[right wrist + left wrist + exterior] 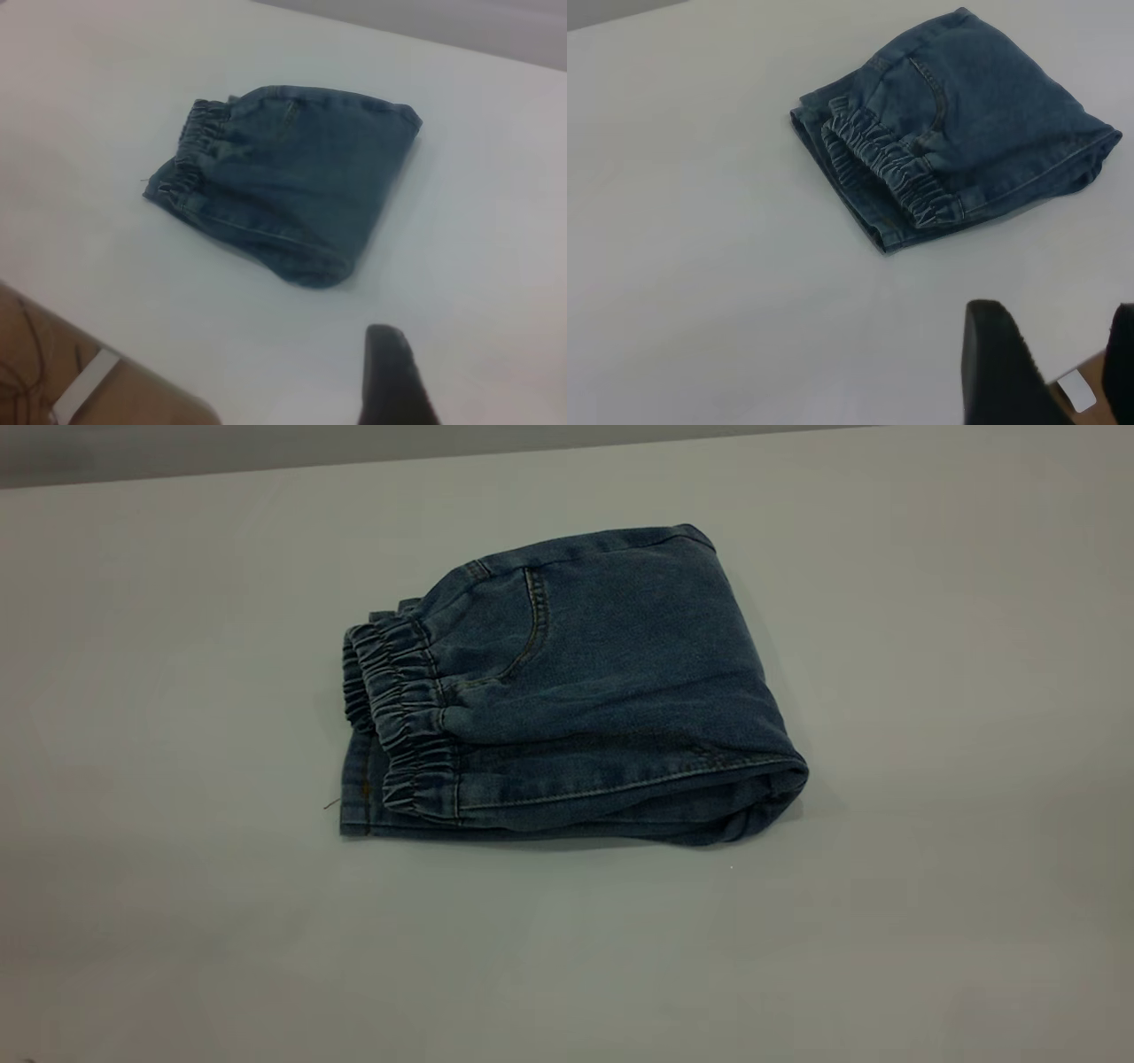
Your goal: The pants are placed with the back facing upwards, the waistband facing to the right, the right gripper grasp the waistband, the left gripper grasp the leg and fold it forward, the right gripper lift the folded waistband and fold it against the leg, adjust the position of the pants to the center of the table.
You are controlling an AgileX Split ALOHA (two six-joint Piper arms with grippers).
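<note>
- The pants (602,682) lie folded into a compact bundle near the middle of the table (177,691), a little toward its far side in the exterior view.
- The waistband (399,717), gathered and ruched, lies at the bundle's left end in that view, stacked in layers one on another.
- A curved pocket seam shows on the top layer just beside the waistband; the rounded fold edge is at the bundle's right end.
- A flat denim layer with a stitched hem sticks out beneath the waistband at the near-left corner.
- The printed leg cannot be made out; it is hidden in the fold.
- The left gripper (1059,367) hangs above bare table, well apart from the pants; two dark fingers (1001,363) show with a clear gap between them, holding nothing.
- Of the right gripper only one dark finger (390,376) shows, also well apart from the pants, so whether it is wide or closed cannot be told.
- Neither gripper appears in the exterior view.
</note>
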